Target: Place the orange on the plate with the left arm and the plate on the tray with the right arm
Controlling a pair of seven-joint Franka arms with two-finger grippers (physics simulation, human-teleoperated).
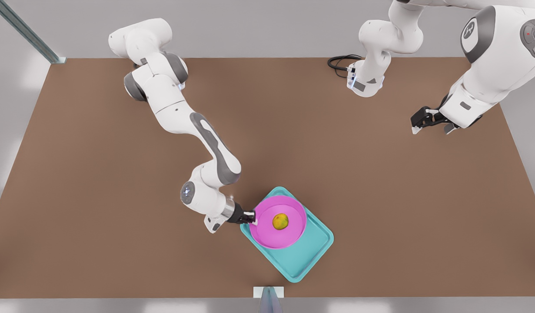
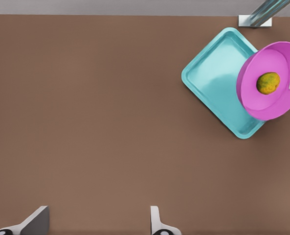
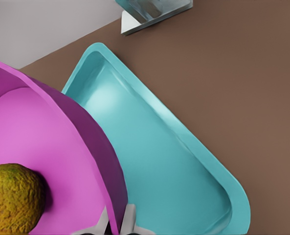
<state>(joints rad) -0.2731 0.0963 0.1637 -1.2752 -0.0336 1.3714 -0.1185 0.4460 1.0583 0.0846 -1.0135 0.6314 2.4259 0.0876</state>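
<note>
Right tool (image 1: 253, 216) pinches plate (image 1: 289, 234) rim over diagonal tray (image 1: 310, 256); left tool (image 1: 432, 124) released.

You have a plain brown tabletop (image 1: 119, 226) spanning the scene, with pale grey floor around its edges. At the far corner on the front view's left, a grey metal post (image 1: 26, 30) runs diagonally off. At the middle of the near edge you can see a small white bracket (image 1: 268, 292) with a grey metal upright rising from it; the same bracket (image 2: 255, 20) appears in the left wrist view. Near the far edge, a black cable (image 1: 342, 65) loops on the tabletop
</note>
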